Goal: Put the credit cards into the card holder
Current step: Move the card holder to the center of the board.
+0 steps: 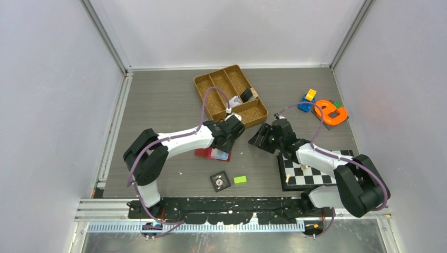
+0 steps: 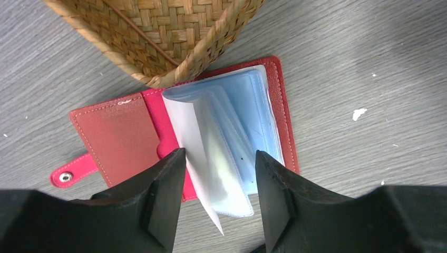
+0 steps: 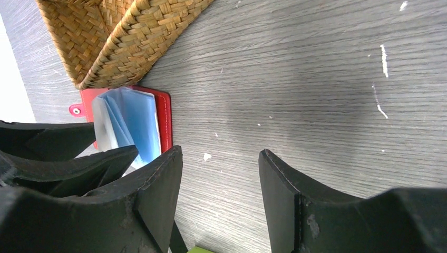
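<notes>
The card holder [image 1: 204, 153] lies open on the table just in front of the woven tray; it is a red wallet [image 2: 116, 142] with its snap tab at the left. Its clear and blue plastic sleeves [image 2: 248, 121] fan upward. My left gripper [image 2: 220, 153] hangs over it, open, with its fingers on either side of the fanned sleeves; a pale leaf stands close to the left finger [image 2: 166, 195]. From above, this gripper [image 1: 225, 143] covers part of the wallet. My right gripper [image 3: 220, 153] is open over bare table to the wallet's right [image 1: 261, 138]. I cannot make out any credit cards.
The woven brown divided tray [image 1: 211, 87] sits behind the wallet with small items in its right compartment. Near the front edge lie a black tile with a dial [image 1: 220, 181] and a green block [image 1: 240, 179]. At the right are a checkerboard [image 1: 308, 171] and orange and blue toys [image 1: 331, 112].
</notes>
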